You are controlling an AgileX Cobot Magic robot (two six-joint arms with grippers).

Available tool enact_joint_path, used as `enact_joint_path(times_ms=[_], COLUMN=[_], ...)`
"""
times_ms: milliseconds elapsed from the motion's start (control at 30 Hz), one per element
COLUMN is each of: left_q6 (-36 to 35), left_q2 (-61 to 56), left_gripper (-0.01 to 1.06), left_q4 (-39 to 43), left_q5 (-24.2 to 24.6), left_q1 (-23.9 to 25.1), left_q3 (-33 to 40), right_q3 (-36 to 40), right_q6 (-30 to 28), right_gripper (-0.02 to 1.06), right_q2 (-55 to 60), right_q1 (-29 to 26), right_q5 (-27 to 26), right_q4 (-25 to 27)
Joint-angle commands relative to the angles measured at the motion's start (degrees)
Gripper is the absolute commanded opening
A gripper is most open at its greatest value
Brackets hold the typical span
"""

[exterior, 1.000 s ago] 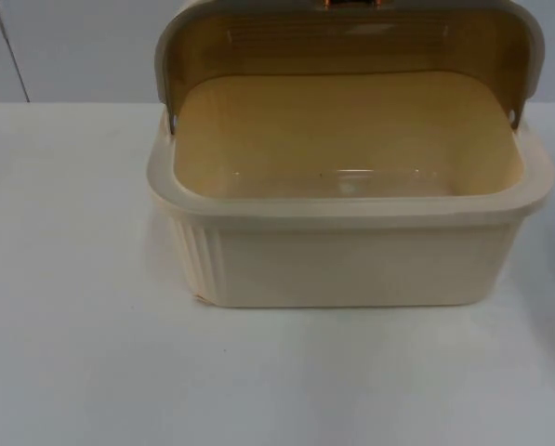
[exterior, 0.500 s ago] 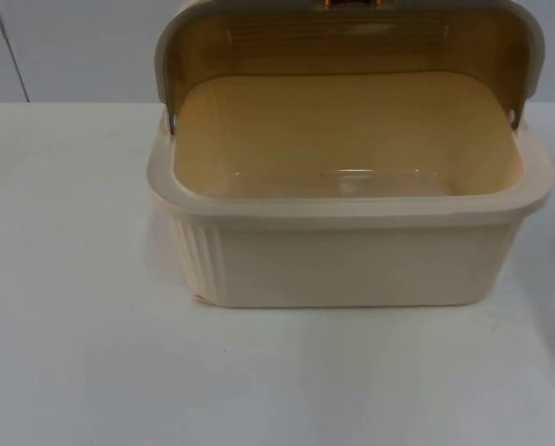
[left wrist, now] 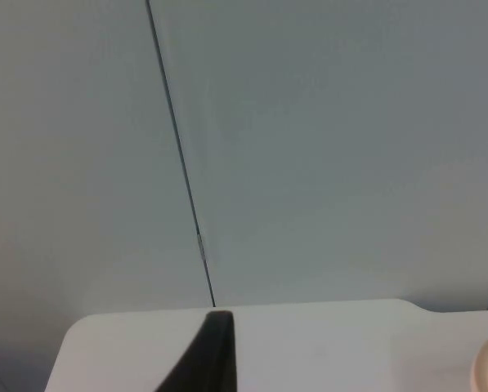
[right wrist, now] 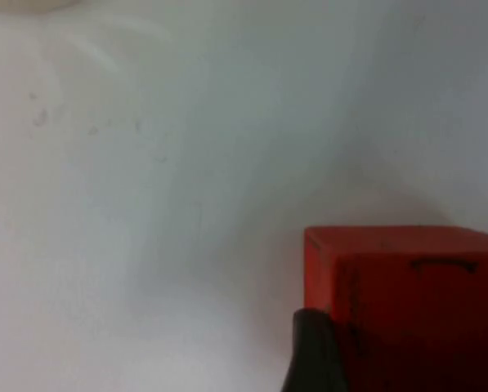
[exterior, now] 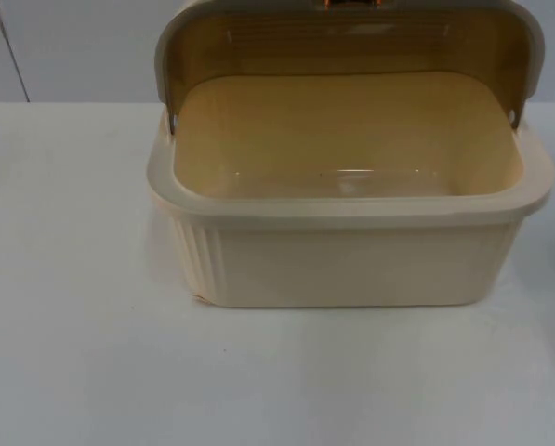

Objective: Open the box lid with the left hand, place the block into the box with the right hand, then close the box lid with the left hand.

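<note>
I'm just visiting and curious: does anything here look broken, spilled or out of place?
Nothing stands out. The cream box sits squarely on the white table, its lid swung up and nothing inside. A red block is right by the right gripper's fingertip.

Table (exterior: pixel 82 372): white top, met the grey partition wall (exterior: pixel 72 46) along the upper part of the frame.
Box (exterior: pixel 351 265): cream, stood on the table at upper centre, lid (exterior: pixel 342 42) raised.
Block (right wrist: pixel 407 302): red, sat on the white table.
</note>
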Motion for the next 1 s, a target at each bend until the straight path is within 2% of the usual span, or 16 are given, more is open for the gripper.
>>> enact_joint_path(times_ms=[0, 100, 367, 733, 967], left_q6=[-0.5, -0.5, -0.5, -0.5, -0.5], left_q2=[-0.2, -0.2, -0.2, -0.2, -0.2], left_gripper=[1.04, 1.04, 1.04, 1.04, 1.04], left_q4=[0.4, 0.4, 0.4, 0.1, -0.6], left_q5=[-0.7, -0.7, -0.7, -1.1, -2.1], left_q1=[0.0, 0.0, 0.0, 0.0, 0.0], left_q3=[-0.3, -0.3, -0.3, -0.3, -0.3], right_q3=[0.0, 0.0, 0.0, 0.0, 0.0], right_q6=[-0.3, -0.3, 0.9, 3.2, 3.3], right_gripper=[0.1, 0.0, 0.0, 0.0, 0.0], right_q2=[-0.2, -0.9, -7.2, -29.8, -38.5], right_q1=[-0.1, -0.1, -0.1, 0.3, 1.7], right_q5=[-0.3, 0.0, -0.3, -2.1, -2.2], right_q4=[-0.1, -0.1, -0.1, -0.1, 0.2])
